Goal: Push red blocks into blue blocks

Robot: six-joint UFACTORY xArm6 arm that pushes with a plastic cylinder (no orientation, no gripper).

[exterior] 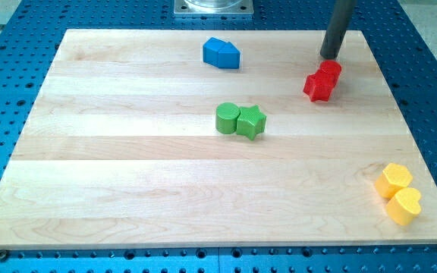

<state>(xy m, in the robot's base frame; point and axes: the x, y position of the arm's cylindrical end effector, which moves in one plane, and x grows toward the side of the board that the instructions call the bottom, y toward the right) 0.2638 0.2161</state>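
Observation:
Two red blocks touch each other at the view's upper right: a round red block and a star-shaped red block just below and left of it. Two blue blocks sit pressed together as one cluster at the view's top centre. My tip stands on the board just above the round red block, very close to it; I cannot tell if it touches. The blue blocks lie well to the left of the red ones.
A green round block and a green star block touch at the board's middle. Two yellow blocks, a hexagon and a heart, sit at the lower right corner. The wooden board lies on a blue perforated table.

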